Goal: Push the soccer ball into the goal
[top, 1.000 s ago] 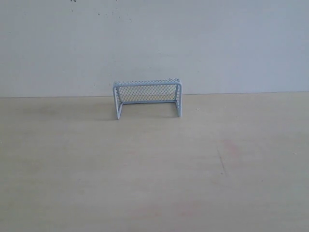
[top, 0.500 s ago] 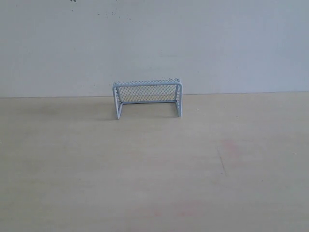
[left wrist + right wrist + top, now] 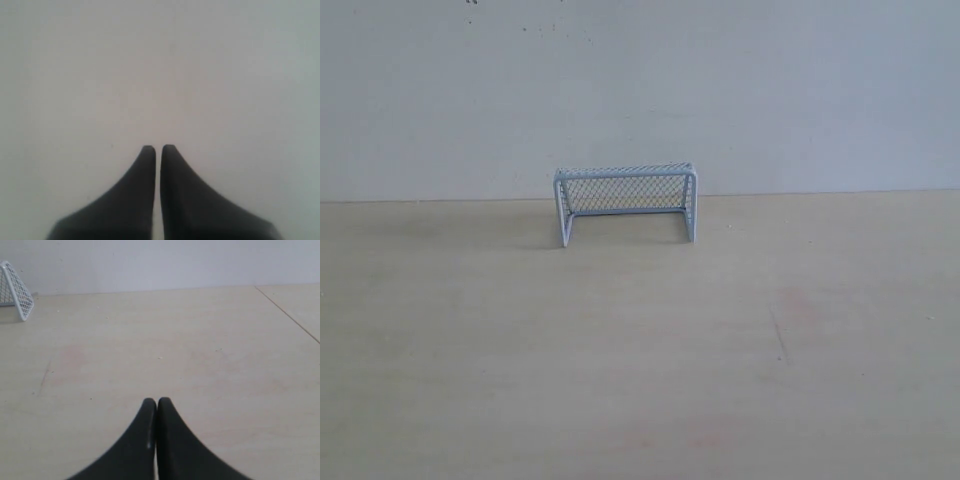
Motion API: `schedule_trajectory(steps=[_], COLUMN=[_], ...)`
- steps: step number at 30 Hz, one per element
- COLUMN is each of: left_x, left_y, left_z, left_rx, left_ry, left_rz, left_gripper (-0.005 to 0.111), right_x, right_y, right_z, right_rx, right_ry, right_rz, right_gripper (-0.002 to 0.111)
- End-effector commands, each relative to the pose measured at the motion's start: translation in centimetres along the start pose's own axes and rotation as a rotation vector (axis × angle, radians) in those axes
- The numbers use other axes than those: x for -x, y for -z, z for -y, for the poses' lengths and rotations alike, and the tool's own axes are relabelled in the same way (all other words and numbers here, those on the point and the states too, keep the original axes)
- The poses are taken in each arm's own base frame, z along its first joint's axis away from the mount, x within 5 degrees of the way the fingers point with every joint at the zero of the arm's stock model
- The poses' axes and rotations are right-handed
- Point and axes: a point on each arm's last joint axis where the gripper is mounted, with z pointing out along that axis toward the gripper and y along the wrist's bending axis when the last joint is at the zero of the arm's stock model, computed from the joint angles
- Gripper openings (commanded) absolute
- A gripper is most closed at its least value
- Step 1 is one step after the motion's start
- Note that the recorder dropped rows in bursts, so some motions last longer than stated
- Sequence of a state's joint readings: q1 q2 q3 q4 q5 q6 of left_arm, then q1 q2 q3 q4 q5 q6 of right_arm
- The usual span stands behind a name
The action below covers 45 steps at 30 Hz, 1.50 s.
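Standing well apart from right fingers (image 3: 141, 435): goal (image 3: 626, 195) | fingers together

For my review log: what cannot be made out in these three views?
Soccer ball: in no view; position unknown.
Pale blue-white mesh goal: cut off by the right wrist view's edge.
Arms: outside the exterior view; only the black left gripper and right gripper tips show.
Left wrist view: blank pale surface only.

One goal (image 3: 626, 192), one table (image 3: 620, 380), one wall (image 3: 640, 90). Two grippers: one left gripper (image 3: 158, 148), one right gripper (image 3: 156, 400). Two dark fingers (image 3: 137, 192) on each, four in all.
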State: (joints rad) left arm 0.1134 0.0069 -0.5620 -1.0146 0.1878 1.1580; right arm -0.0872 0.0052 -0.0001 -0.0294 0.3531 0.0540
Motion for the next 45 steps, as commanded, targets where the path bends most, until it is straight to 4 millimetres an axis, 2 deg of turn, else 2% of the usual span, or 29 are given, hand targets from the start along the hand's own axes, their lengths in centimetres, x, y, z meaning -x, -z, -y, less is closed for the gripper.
schedule_trajectory(steps=[1, 2, 3, 4, 6, 8, 12, 15, 17, 25, 31, 39, 45], left_x=[-5.6, -8.7, -10.0, -13.0, -16.3, -18.1, -18.0, -16.7, -16.3, -17.3, -18.2, -20.2, -20.2], left_y=[-0.3, 0.0, 0.1, 0.7, 1.8, 2.4, 2.4, 2.1, 2.0, 2.2, 2.6, 4.1, 4.1], left_z=[0.7, 1.1, 1.3, 1.8, 2.3, 2.3, 1.7, 0.5, 0.3, 1.0, 1.4, 2.1, 2.1], left_rx=[0.041, 0.045, 0.046, 0.048, 0.070, 0.122, 0.188, 0.293, 0.282, 0.252, 0.231, 0.195, 0.193], left_ry=[0.121, 0.186, 0.214, 0.276, 0.326, 0.378, 0.375, 0.335, 0.262, 0.399, 0.377, 0.332, 0.333], left_rz=[-0.159, -0.248, -0.283, -0.365, -0.459, -0.493, -0.469, -0.397, -0.383, -0.370, -0.489, -0.777, -0.780], left_gripper=[0.004, 0.004, 0.004, 0.004, 0.004, 0.004, 0.004, 0.004, 0.004, 0.004, 0.004, 0.004, 0.004], right_x=[0.1, 0.1, 0.1, 0.1, 0.1, 0.1, 0.1, 0.1, 0.1, 0.1, 0.1, 0.1, 0.1], right_y=[0.0, 0.0, 0.0, 0.0, 0.0, 0.0, 0.0, 0.0, 0.0, 0.0, 0.0, 0.0, 0.0], right_z=[0.0, 0.0, 0.0, 0.0, 0.0, 0.0, 0.0, 0.0, 0.0, 0.0, 0.0, 0.0, 0.0], right_rx=[-0.003, -0.003, -0.003, -0.003, -0.003, -0.003, -0.003, -0.003, -0.003, -0.003, -0.003, -0.003, -0.003], right_ry=[0.010, 0.010, 0.010, 0.010, 0.010, 0.010, 0.010, 0.010, 0.010, 0.010, 0.010, 0.010, 0.010], right_rz=[0.016, 0.016, 0.016, 0.016, 0.016, 0.016, 0.016, 0.016, 0.016, 0.016, 0.016, 0.016, 0.016], right_gripper=[0.000, 0.000, 0.000, 0.000, 0.000, 0.000, 0.000, 0.000, 0.000, 0.000, 0.000, 0.000, 0.000])
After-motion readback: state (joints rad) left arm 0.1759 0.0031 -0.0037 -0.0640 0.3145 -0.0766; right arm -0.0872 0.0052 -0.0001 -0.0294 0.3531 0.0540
